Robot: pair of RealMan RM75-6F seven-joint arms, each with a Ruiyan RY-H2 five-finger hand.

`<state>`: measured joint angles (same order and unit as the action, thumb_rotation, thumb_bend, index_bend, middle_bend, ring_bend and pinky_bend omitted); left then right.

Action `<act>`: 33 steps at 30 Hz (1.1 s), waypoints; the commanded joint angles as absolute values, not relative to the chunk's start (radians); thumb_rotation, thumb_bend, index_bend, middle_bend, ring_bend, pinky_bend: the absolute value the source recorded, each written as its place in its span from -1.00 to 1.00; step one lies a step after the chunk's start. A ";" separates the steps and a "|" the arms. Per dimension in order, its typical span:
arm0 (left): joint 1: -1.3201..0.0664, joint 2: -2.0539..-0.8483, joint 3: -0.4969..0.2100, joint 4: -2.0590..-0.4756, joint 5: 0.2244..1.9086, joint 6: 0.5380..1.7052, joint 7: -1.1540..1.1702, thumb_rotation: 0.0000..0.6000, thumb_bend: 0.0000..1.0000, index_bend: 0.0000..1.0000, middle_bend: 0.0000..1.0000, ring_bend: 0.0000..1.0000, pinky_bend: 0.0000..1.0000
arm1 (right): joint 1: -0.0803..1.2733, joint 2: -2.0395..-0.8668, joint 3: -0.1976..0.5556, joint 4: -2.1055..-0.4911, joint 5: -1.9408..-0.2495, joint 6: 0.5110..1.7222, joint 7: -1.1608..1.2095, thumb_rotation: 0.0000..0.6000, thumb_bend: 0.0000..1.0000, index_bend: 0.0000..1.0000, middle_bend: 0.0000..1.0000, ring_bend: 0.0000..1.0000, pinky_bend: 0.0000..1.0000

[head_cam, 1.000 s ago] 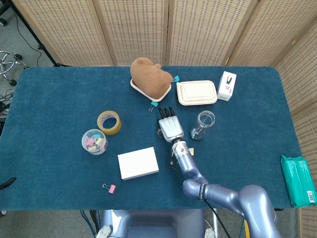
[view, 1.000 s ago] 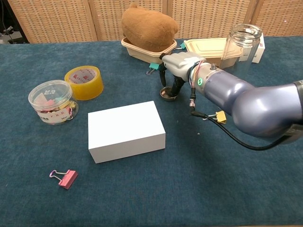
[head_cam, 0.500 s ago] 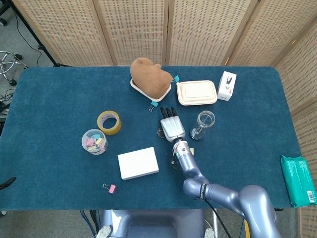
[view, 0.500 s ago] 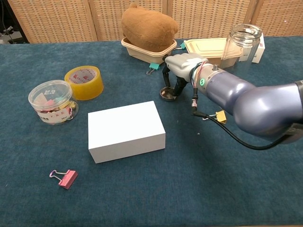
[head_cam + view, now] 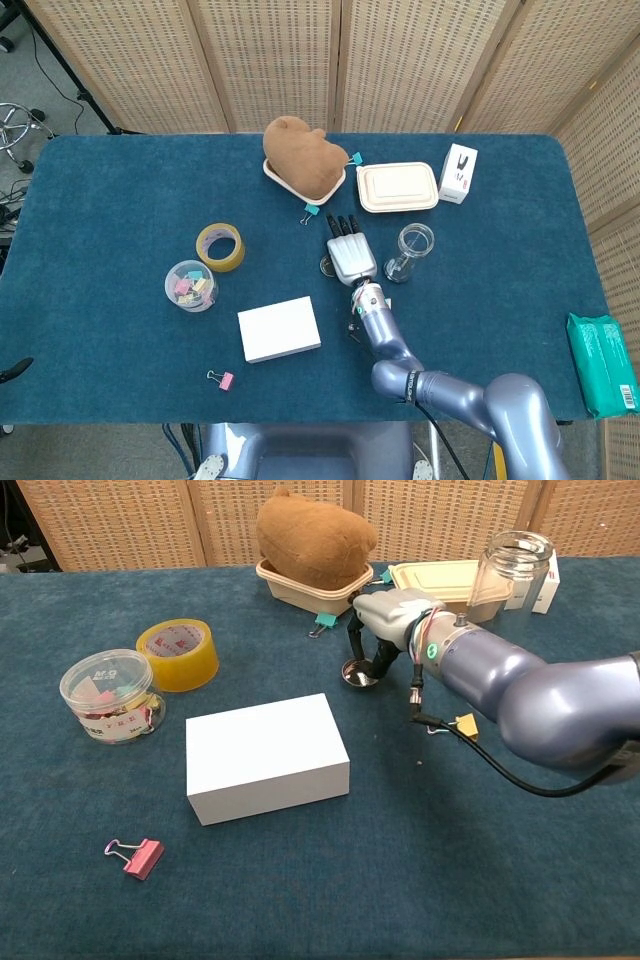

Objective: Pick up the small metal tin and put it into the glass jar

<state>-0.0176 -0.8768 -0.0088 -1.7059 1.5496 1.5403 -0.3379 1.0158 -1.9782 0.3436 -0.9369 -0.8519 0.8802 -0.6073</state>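
Blue felt covers the counter (image 5: 120,200). Right hand (image 5: 385,620) is near the counter's middle, palm down, fingers curled around the tin (image 5: 359,672); the chest view shows the tin pinched between the fingertips, and whether it is clear of the felt cannot be told. In the head view only the tin's edge (image 5: 327,265) shows at the hand's (image 5: 349,258) left side. Glass jar (image 5: 410,251) stands upright and open just right of the hand, apart from it.

Toward the far edge: a brown plush toy (image 5: 298,154) in a beige tray (image 5: 300,590), a lidded beige box (image 5: 397,187), and a small white carton (image 5: 458,173). Teal clips lie beside the tray.

Toward the left edge: a yellow tape roll (image 5: 220,247) and, just nearer, a clear tub (image 5: 190,285) of coloured clips.

Near edge: a white box (image 5: 279,329) and a pink clip (image 5: 223,379). A yellow clip (image 5: 465,725) lies under the right forearm. A green packet (image 5: 603,364) rests at the counter's right edge.

Left hand is out of sight but for a black fingertip at the head view's left edge.
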 commanded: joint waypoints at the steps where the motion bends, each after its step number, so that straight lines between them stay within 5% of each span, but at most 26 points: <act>1: -0.018 -0.877 -0.008 -1.706 1.551 1.539 -0.337 1.00 -1.00 -1.00 -1.00 -1.00 -1.00 | 1.010 -1.964 0.349 -0.966 -0.866 0.898 -0.596 1.00 0.11 0.25 -1.00 -1.00 -1.00; 22: -0.022 -0.886 -0.002 -1.721 1.572 1.542 -0.301 1.00 -1.00 -1.00 -1.00 -1.00 -1.00 | 0.964 -1.625 0.465 -1.599 -0.880 1.096 -0.679 1.00 0.20 0.34 -1.00 -1.00 -1.00; 33: -0.022 -0.887 -0.005 -1.729 1.565 1.545 -0.295 1.00 -1.00 -1.00 -1.00 -1.00 -1.00 | 0.908 -1.395 0.449 -1.780 -0.858 1.145 -0.742 1.00 0.21 0.36 -1.00 -1.00 -1.00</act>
